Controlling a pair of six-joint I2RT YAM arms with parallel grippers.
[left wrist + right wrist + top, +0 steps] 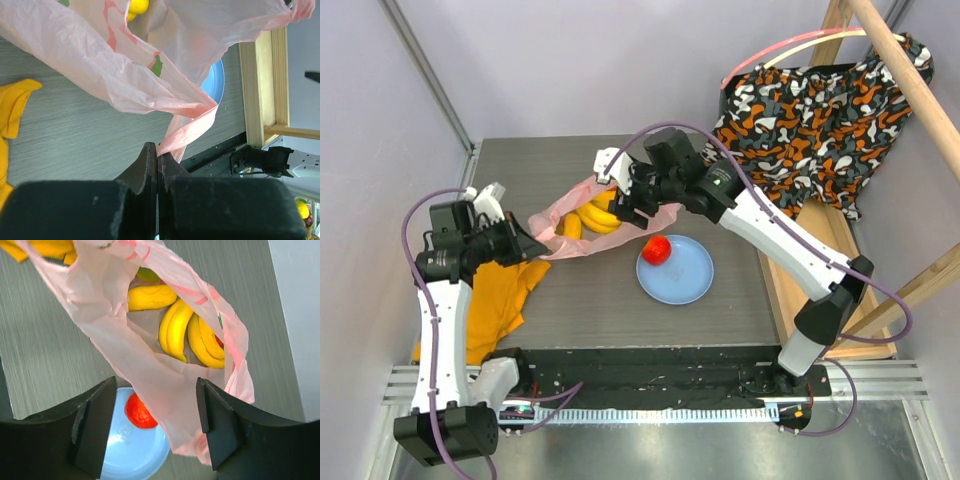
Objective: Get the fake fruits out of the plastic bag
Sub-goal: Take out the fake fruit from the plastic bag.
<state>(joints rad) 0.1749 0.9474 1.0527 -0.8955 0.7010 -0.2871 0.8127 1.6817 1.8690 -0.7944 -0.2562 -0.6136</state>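
Note:
The pink plastic bag (560, 222) lies open on the table, with a yellow banana bunch (596, 216) inside it. My left gripper (532, 243) is shut on a handle loop of the bag (187, 131). My right gripper (632, 205) is open and empty above the bag's mouth. In the right wrist view the banana bunch (189, 333), another yellow fruit (150, 296) and a bit of green fruit (148, 275) show inside the bag (145, 360). A red fruit (657, 250) sits on the light-blue plate (688, 277); it also shows in the right wrist view (139, 412).
An orange cloth (495, 296) lies at the left under my left arm. A wooden frame (790, 300) with patterned fabric (820, 120) stands at the right. The plate's edge (216, 85) shows behind the bag in the left wrist view.

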